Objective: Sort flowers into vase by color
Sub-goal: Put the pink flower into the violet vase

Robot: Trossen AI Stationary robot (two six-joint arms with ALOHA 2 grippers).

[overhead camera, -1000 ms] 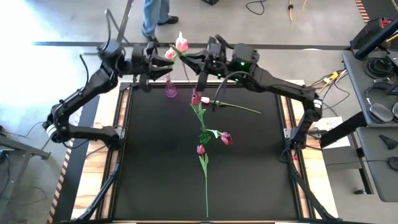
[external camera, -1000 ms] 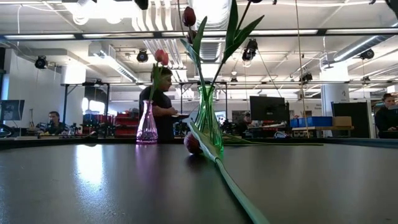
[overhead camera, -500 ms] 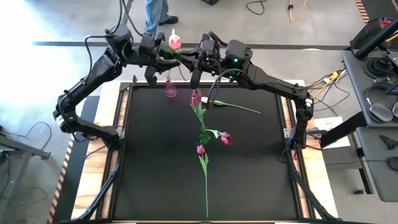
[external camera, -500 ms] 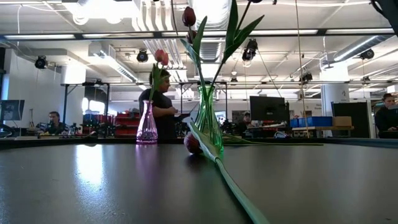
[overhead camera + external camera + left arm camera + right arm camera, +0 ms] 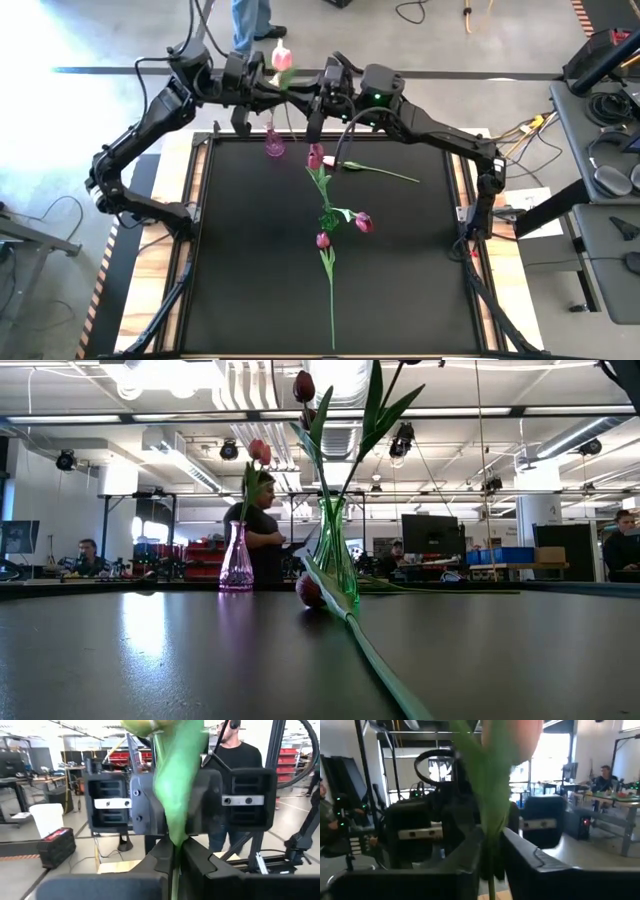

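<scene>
Room: open workshop floor all round. A person stands just past the 12 o'clock edge; others sit at desks far behind.

Worktop: black and square. The 3, 9 and 6 o'clock sides are mostly bare, with only one long stem reaching the 6 o'clock edge.

Arms: both are raised and meet over the 12 o'clock edge, the left from 10 o'clock, the right from 2 o'clock.
- Left claw: closed tight on the stem of the pale pink tulip.
- Right claw: the same stem runs through it. Cannot tell whether it grips.

Vases:
- Green vase: at centre, holding two dark red tulips.
- Pink vase: at 12 o'clock, under the claws, holding one reddish tulip.

Loose flowers:
- Long-stemmed dark tulip: lies just beside the green vase, toward 6 o'clock.
- Another tulip: lies flat toward 1 o'clock.
</scene>
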